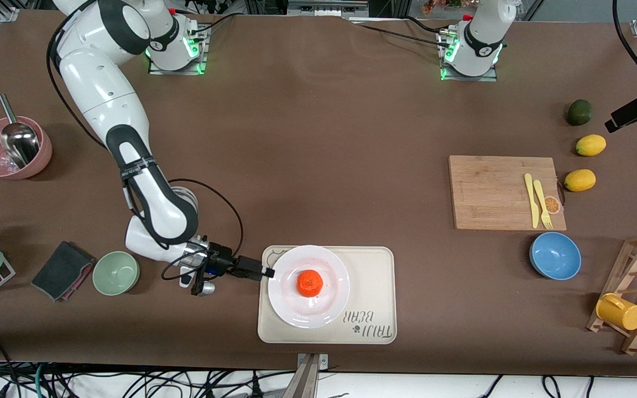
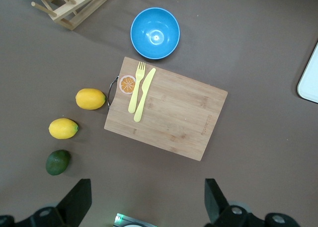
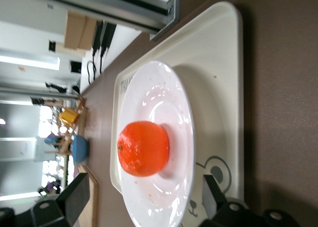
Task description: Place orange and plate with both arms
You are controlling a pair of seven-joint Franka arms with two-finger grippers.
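1. Pink bowl (image 1: 11,148): round, matte, with a polished metal scoop (image 1: 17,138) resting inside; toward the right arm's end of the table.
2. Grey folded cloth (image 1: 61,271): soft, with a pink edge, flat on the brown table (image 1: 318,138).
3. Pale green bowl (image 1: 116,272): small, round, smooth, just beside the cloth.
4. Right gripper (image 1: 267,272): black fingers spread apart, released, grasping nothing; low at the plate's rim, at the tray edge nearest the green bowl.
5. Tray (image 1: 374,265): cream, rectangular with rounded corners, raised lip, bear print and lettering; near the table edge closest to the front camera.
6. Plate (image 1: 329,301): round, glossy white, shallow with a wide rim; lying on the tray.
7. Orange (image 1: 309,283): small, slightly flattened, bright orange-red, dimpled skin; sitting in the plate's middle.
8. Cutting board (image 1: 490,190): rectangular pale wood with visible grain; carries a yellow plastic knife (image 1: 531,200), a matching fork (image 1: 543,203) and a small orange-slice disc (image 1: 552,205).
9. Blue bowl (image 1: 555,255): round, glossy, nearer the front camera than the board.
10. Two oval yellow lemons (image 1: 580,180), pebbled, beside the board; a dark green round fruit (image 1: 579,112) farther away.
11. Left gripper (image 2: 148,207): waits high over the table above the board, fingers wide apart, empty.
12. Wooden peg rack (image 1: 636,293): slatted, holding a yellow cup (image 1: 620,311).
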